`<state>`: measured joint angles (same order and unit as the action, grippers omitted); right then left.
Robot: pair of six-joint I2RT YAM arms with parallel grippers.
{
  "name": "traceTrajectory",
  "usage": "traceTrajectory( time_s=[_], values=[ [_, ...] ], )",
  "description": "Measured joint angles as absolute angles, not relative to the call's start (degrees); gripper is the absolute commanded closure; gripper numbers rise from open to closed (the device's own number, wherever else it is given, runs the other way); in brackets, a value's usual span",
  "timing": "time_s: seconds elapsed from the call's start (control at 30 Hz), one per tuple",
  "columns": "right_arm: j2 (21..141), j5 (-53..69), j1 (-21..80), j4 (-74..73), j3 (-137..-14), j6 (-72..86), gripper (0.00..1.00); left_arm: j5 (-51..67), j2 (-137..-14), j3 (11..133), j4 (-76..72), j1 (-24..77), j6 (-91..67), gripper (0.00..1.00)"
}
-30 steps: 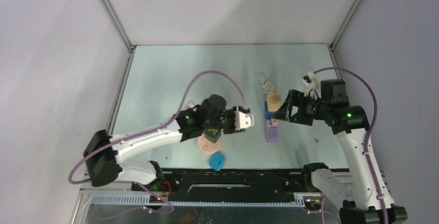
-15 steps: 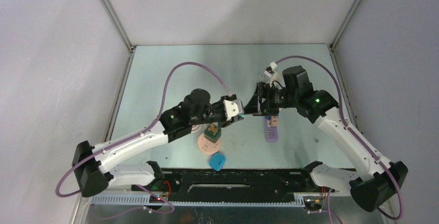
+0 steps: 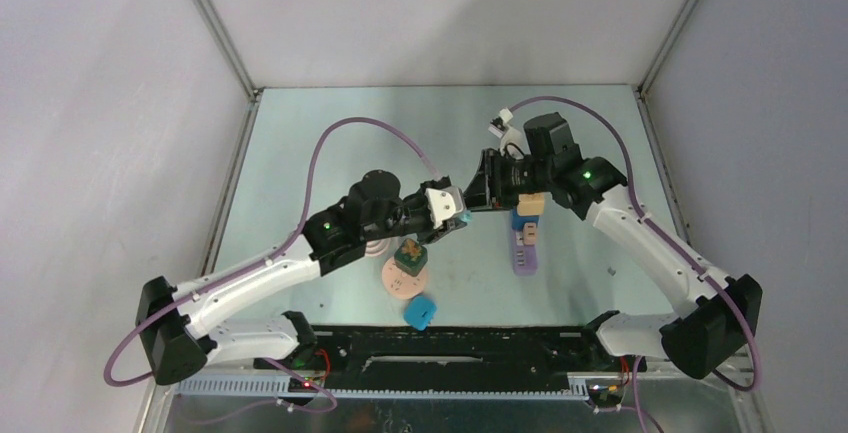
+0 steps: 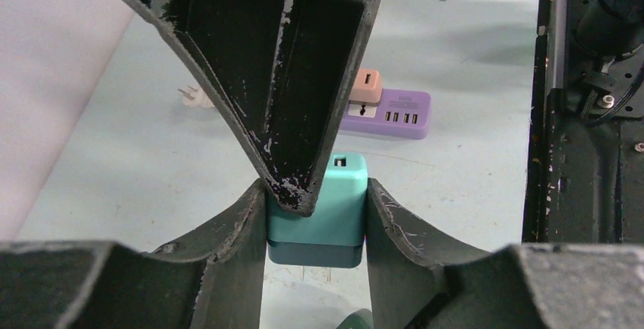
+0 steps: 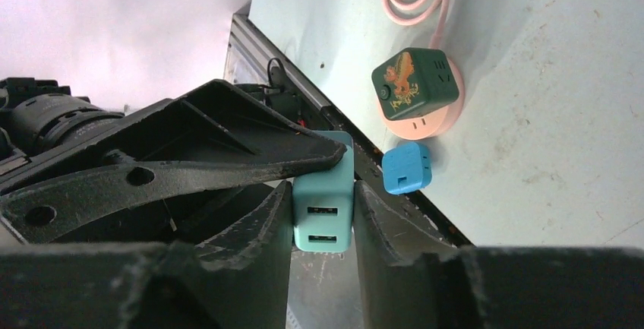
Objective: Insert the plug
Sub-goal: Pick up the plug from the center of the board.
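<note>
A teal plug (image 3: pixel 463 218) with two USB ports hangs above the table, its prongs pointing down. In the left wrist view my left gripper (image 4: pixel 317 192) is shut on the teal plug (image 4: pixel 319 215), its fingers against both sides. My right gripper (image 5: pixel 323 192) is shut on the same teal plug (image 5: pixel 323 211) from the other end, one finger crossing the top of the left wrist view. In the top view the left gripper (image 3: pixel 448 215) and right gripper (image 3: pixel 478 198) meet tip to tip. The purple power strip (image 3: pixel 524 253) lies to the right.
A blue plug (image 3: pixel 519 221) and a tan plug (image 3: pixel 531 203) stand on the strip. A green cube socket (image 3: pixel 409 256) sits on a pink round base (image 3: pixel 400 281), with a loose blue plug (image 3: pixel 420 310) near the front rail. A white plug (image 4: pixel 196 97) lies farther back.
My right arm swung left from the power strip to the left gripper and closed its jaws on the teal plug. The left arm moved slightly back, keeping its hold.
</note>
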<state>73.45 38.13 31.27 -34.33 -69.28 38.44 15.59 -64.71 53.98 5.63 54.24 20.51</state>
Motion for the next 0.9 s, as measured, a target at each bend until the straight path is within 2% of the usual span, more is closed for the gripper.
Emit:
traceTrajectory(
  time_s=[0.1,0.3,0.4,0.47,0.6,0.73,0.9],
  values=[
    [73.7,38.4,31.4,-34.6,-69.3,38.1,1.0,15.3,-64.7,54.0,5.8,54.2,20.3,0.74],
    [73.7,38.9,31.4,-35.4,-69.4,36.2,1.0,14.1,-64.7,54.0,5.6,54.3,19.2,0.17],
    [73.7,39.2,30.8,-36.7,-69.4,35.1,1.0,10.9,-64.6,54.0,4.1,54.4,16.8,0.04],
    [73.5,39.2,29.3,-37.9,-69.4,33.9,1.0,9.0,-64.4,54.0,4.0,53.9,14.6,0.01],
    [72.5,38.7,24.2,-40.5,-69.4,30.5,1.0,6.1,-63.3,54.0,7.6,49.2,6.4,0.0],
    [72.0,38.0,21.2,-43.3,-69.4,26.5,1.0,5.2,-59.7,53.9,15.2,39.7,-4.6,0.01],
    [72.1,37.2,22.1,-45.6,-69.4,23.5,1.0,8.2,-49.4,47.9,23.8,26.6,-19.7,0.04]
  ],
)
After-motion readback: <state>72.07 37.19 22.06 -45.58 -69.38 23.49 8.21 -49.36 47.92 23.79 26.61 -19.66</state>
